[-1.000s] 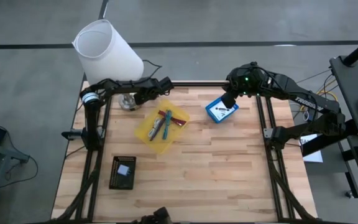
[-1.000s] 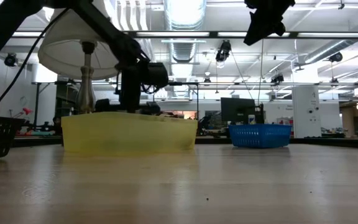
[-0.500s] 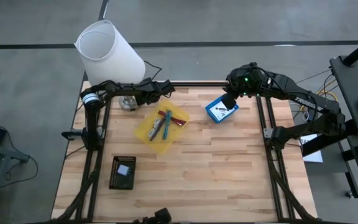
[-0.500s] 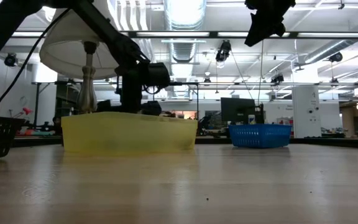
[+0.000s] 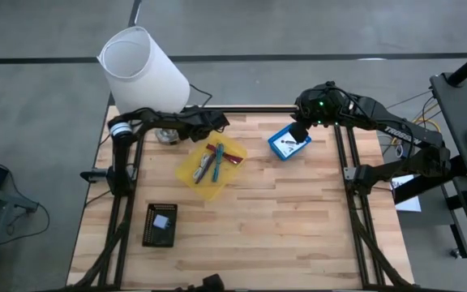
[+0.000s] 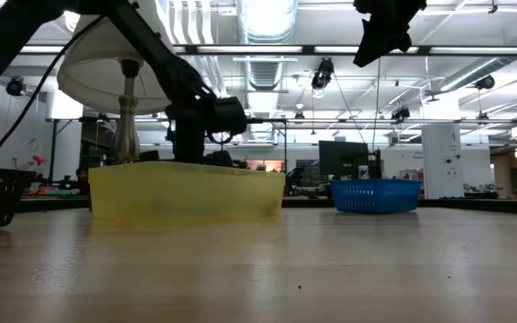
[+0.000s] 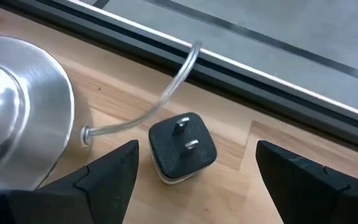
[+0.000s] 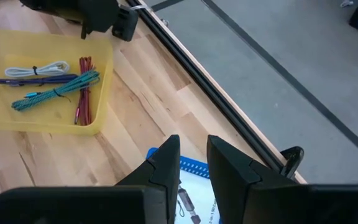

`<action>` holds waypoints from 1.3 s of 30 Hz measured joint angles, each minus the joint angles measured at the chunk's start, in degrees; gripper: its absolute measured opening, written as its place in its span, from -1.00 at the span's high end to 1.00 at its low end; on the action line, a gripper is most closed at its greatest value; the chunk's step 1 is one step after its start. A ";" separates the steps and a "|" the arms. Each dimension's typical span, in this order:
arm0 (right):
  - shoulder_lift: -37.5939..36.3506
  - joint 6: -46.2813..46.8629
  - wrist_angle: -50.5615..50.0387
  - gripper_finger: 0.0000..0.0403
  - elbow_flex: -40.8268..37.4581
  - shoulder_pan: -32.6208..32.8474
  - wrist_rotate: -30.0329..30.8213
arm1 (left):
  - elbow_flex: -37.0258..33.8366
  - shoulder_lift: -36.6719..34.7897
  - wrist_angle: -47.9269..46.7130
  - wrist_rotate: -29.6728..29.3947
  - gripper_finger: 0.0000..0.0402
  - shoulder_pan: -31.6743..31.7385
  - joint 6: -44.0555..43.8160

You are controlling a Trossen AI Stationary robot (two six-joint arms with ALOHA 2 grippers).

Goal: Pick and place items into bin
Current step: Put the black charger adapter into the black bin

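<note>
Sitting at the far left quarter of the table (image 5: 298, 219): yellow tray (image 5: 191, 172), taken here as the landmark; lying inside it, side by side: teal cable bundle (image 8: 58, 90), red cable bundle (image 8: 82, 87), purple cable (image 8: 23, 80) and white cable (image 8: 33, 68), all coiled or tied.

Hovering just beyond the tray's far edge, between the tray and the lamp base (image 7: 14, 106): left gripper (image 7: 194, 171); fingers (image 7: 107, 171) spreading wide, gripping nothing; lying on the wood between them: black plug (image 7: 182, 146), prongs pointing up, with the lamp base's clear cord (image 7: 148, 102) running past it to the table's far edge; leaning out past the table's far left corner: white lamp shade (image 5: 140, 69).

Hanging to the right of the tray, well apart from it and raised over the blue bin (image 5: 289, 143): right gripper (image 8: 191, 162); fingers (image 8: 163, 165) standing narrowly apart, carrying nothing; resting inside the blue bin: white packet (image 5: 288, 146) with dark pictures printed on it.

Standing nearer the front edge than the tray, slightly to its left: black mesh basket (image 5: 160, 225), containing a pale square item (image 5: 161, 221).
</note>
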 joint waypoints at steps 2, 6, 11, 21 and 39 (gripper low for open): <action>0.00 0.02 0.00 0.66 0.00 0.00 0.10 | 0.13 0.69 0.40 0.09 -0.52 -0.08 -0.04; 0.00 0.02 -0.21 0.66 0.00 0.00 0.22 | 0.15 1.94 0.33 0.72 -0.52 -0.26 -0.09; 0.00 -0.17 -0.23 0.66 0.00 0.00 0.24 | 0.15 2.65 0.80 0.70 -0.52 -0.26 -0.11; 0.00 -0.17 -0.22 0.66 0.00 0.00 0.26 | 0.15 2.98 1.62 -0.91 -0.52 0.03 -0.15; 0.00 0.04 -0.24 0.66 0.00 0.00 0.26 | 0.15 2.98 1.61 -0.97 -0.21 0.77 -0.15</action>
